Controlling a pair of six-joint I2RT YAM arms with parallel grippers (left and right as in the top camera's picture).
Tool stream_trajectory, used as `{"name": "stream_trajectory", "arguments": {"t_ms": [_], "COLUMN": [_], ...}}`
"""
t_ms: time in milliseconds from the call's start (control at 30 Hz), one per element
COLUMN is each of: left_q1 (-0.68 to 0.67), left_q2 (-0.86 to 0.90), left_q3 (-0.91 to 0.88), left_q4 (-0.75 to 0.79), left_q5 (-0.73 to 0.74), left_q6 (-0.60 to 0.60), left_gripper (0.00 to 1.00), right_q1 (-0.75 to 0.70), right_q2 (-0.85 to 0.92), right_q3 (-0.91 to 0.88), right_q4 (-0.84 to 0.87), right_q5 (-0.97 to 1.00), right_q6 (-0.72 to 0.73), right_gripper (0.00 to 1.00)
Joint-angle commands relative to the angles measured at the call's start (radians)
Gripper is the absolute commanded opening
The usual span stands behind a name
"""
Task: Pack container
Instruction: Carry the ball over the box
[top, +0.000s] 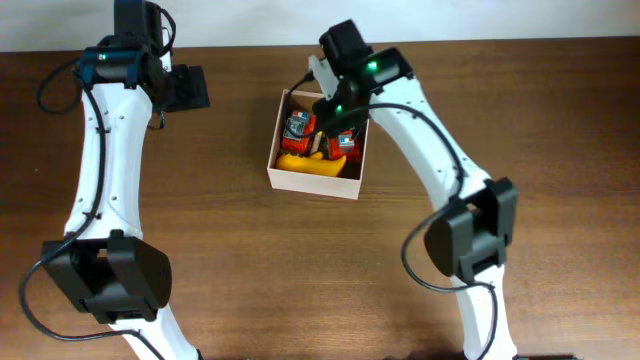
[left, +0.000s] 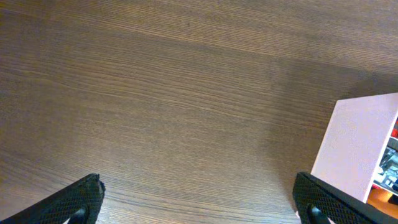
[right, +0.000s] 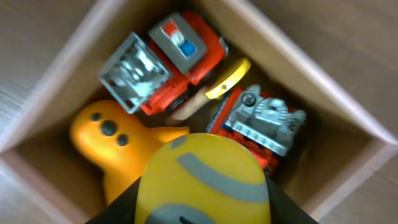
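Right wrist view: a yellow grey-striped toy (right: 204, 177) is pinched by the right gripper (top: 336, 112) over the container (top: 312, 182) at mid-table, the sticker (right: 180, 38) on a red truck (right: 199, 62) inside is blurred beyond reading, and the left gripper (left: 198, 202) is held spread wide above the table (left: 155, 93).

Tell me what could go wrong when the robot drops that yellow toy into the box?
The container is already crowded: red trucks and an orange toy cover most of its floor. The yellow toy in the right hand could land on top of them and stick up, or roll over the wall. The hand might also bump the trucks if it goes lower.
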Motion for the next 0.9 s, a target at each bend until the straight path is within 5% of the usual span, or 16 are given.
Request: {"name": "stream_trajectory", "arguments": {"t_ms": [0, 867], "left_q1": [0.002, 0.002], "left_q2": [-0.026, -0.026], "left_q3": [0.018, 0.018], "left_q4": [0.000, 0.000], "left_q5": [0.003, 0.003], "left_q6": [-0.009, -0.009], "left_gripper": [0.99, 0.99], "right_q1": [0.014, 0.090], "right_q2": [0.060, 0.092], "right_q3": [0.000, 0.000], "right_q4": [0.002, 0.010], "right_q5": [0.003, -0.049], "right_q6": [-0.005, -0.005], "right_gripper": [0.45, 0.45]}}
